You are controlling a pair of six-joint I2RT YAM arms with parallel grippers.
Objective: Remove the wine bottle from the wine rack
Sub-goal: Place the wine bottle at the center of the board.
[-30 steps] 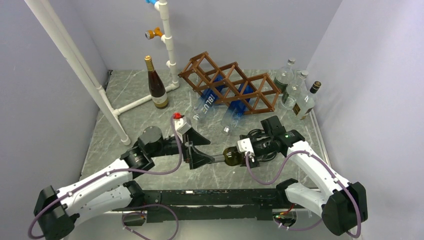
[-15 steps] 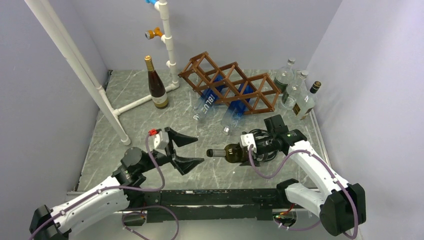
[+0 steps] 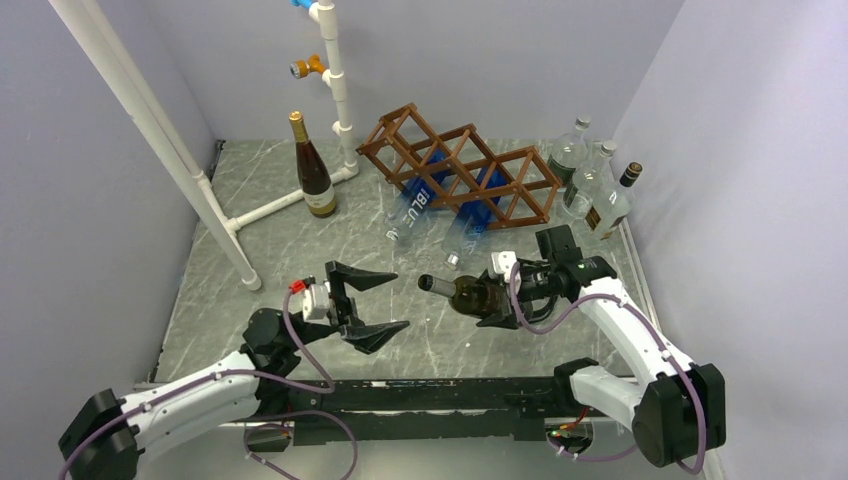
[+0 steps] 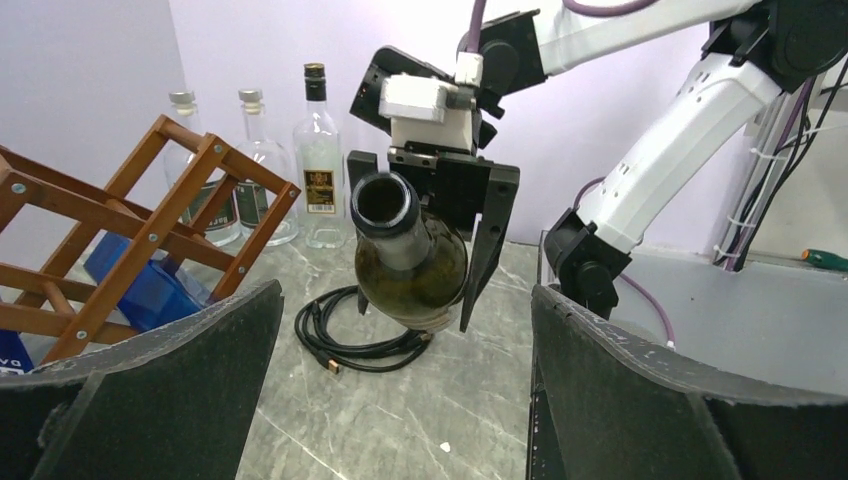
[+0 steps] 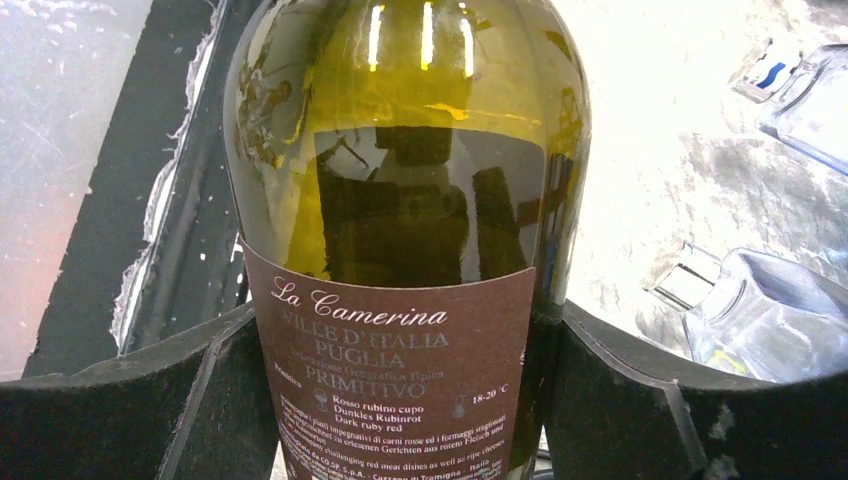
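Note:
The wine bottle [image 3: 468, 294], dark green glass with a brown label, hangs tilted neck-up over the table with its open neck pointing left. My right gripper [image 3: 503, 297] is shut on its body, and the right wrist view shows the label [image 5: 395, 370] clamped between both pads. The bottle [image 4: 408, 255] faces the left wrist camera mouth-first. My left gripper [image 3: 374, 301] stands open and empty, a short way left of the neck. The brown wooden wine rack [image 3: 460, 165] stands at the back of the table, with its right end [image 4: 150, 215] in the left wrist view.
Two blue bottles [image 3: 415, 205] lie in the rack's lower cells, necks toward me. An amber bottle [image 3: 314, 170] stands upright by a white pipe frame [image 3: 335, 80]. Clear bottles [image 3: 590, 185] crowd the back right corner. A black cable coil [image 4: 350, 335] lies under the held bottle.
My left gripper has drawn back from the bottle's neck toward the near left, staying open. The right gripper has lifted the bottle slightly.

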